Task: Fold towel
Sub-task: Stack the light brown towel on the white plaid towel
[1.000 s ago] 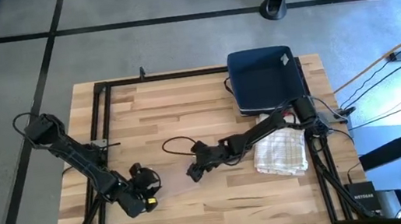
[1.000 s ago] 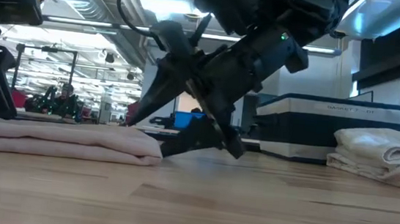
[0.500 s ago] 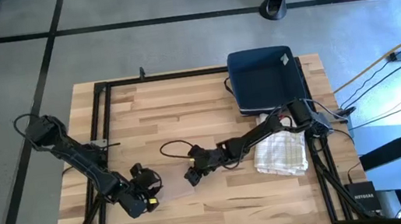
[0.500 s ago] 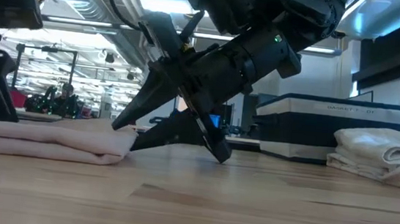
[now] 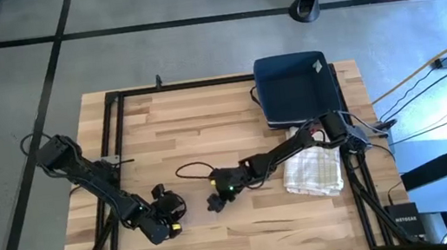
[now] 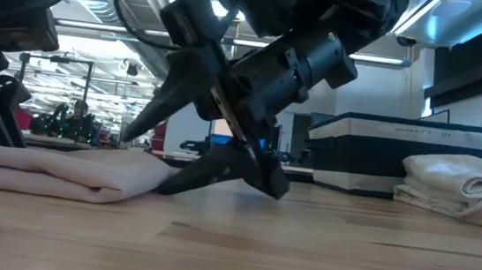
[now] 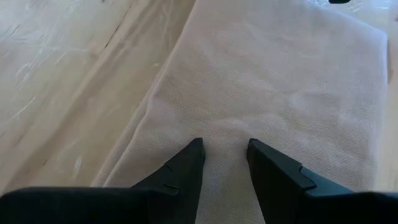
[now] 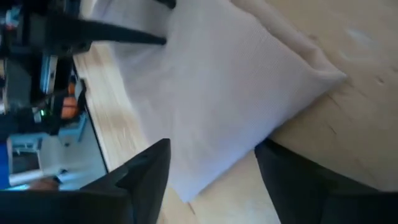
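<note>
The pale towel (image 6: 60,175) lies flat at the table's near-left. The left gripper (image 7: 225,163) presses on it, fingers parted, likely anchoring it. The right gripper (image 6: 154,158), jaws spread, straddles its edge, presumably for a pinch.

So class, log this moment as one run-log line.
task: fold towel | left gripper: resting on pink towel | right gripper: open at towel's edge | folded white towels: beside right arm
</note>
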### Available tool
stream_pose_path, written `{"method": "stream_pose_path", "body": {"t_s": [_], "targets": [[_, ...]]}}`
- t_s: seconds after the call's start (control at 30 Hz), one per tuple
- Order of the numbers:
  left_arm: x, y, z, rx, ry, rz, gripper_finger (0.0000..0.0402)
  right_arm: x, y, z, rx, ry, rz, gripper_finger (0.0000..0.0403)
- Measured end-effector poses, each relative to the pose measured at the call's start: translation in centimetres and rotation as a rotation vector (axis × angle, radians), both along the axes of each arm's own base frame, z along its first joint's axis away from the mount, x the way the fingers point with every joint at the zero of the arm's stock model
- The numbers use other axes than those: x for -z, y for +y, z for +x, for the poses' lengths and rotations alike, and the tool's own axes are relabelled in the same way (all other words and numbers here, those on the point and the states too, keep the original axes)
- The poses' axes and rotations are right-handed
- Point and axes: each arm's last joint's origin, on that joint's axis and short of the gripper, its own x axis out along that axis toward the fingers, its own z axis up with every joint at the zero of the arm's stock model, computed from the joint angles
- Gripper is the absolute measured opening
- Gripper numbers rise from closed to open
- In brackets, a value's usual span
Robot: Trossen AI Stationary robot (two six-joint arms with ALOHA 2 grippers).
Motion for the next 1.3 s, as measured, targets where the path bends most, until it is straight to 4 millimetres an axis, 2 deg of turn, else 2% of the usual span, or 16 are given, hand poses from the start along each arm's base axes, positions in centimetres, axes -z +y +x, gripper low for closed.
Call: {"method": "stream_pose_path", "body": {"t_s": [0.17,0.47,0.63,0.8,0.83,0.9,1.03,1.13,1.3], "targets": [[0.1,0.0,0.0,0.000,0.005,0.001,0.0123,-0.4,1.1,0.4,0.082,0.008,-0.023,0.0251],[0.1,-0.1,0.2,0.024,-0.001,-0.009,0.0123,0.0,1.5,1.1,0.172,-0.062,-0.139,0.0204],[0.0,-0.2,0.2,0.043,-0.005,-0.008,0.0123,-0.4,1.7,1.4,0.168,-0.146,-0.223,0.0142],[-0.3,-0.2,0.2,0.064,0.002,-0.005,0.0123,-0.4,2.0,1.2,0.065,-0.166,-0.305,0.0028],[-0.5,-0.3,0.2,0.074,0.004,-0.013,0.0123,-0.6,2.2,1.1,0.035,-0.171,-0.314,0.0016],[-1.3,-0.4,0.3,0.102,-0.002,-0.034,0.0123,-1.0,2.2,0.7,-0.003,-0.144,-0.338,0.0016],[-3.2,-0.6,0.5,0.113,-0.072,-0.079,0.0123,-3.3,2.2,-0.8,-0.098,-0.070,-0.420,0.0010],[-3.7,-0.5,0.4,0.109,-0.089,-0.085,0.0123,-6.2,2.6,-2.4,-0.182,-0.038,-0.479,0.0009],[-3.8,-0.5,0.4,0.104,-0.096,-0.084,0.0123,-10.3,3.8,-6.1,-0.304,0.054,-0.529,0.0007]]}}
